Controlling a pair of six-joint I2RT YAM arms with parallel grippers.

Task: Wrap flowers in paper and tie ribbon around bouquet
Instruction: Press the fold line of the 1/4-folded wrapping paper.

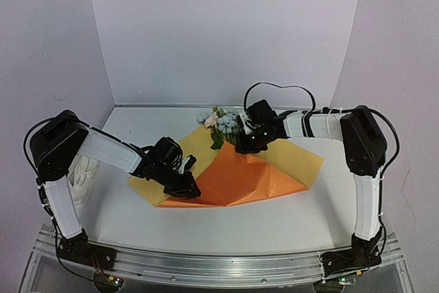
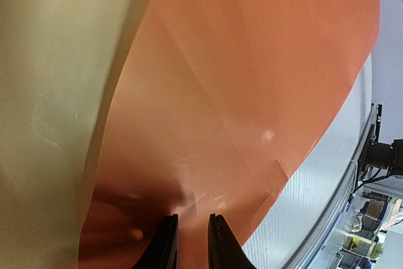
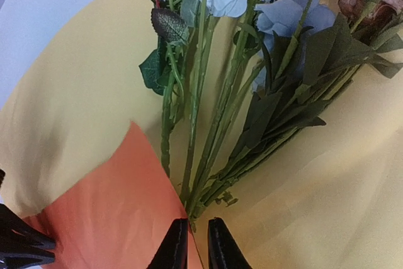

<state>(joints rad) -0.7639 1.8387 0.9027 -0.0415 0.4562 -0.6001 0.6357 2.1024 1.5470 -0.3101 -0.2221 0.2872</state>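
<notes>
The paper [image 1: 240,176] lies mid-table, orange flap over yellow, with the flowers [image 1: 223,123] on its far part. The ribbon [image 1: 86,176] lies left, partly behind the left arm [image 1: 110,152]. The left gripper [image 2: 193,218] has fingers nearly together at the near-left fold, grip indeterminate; the right gripper [image 3: 197,222] has fingers slightly parted at the stem ends.

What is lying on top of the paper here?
The flowers lie on the paper's yellow face, stems pointing at the right gripper. An orange corner is folded over beside the stems; anything beneath that fold is covered.
</notes>
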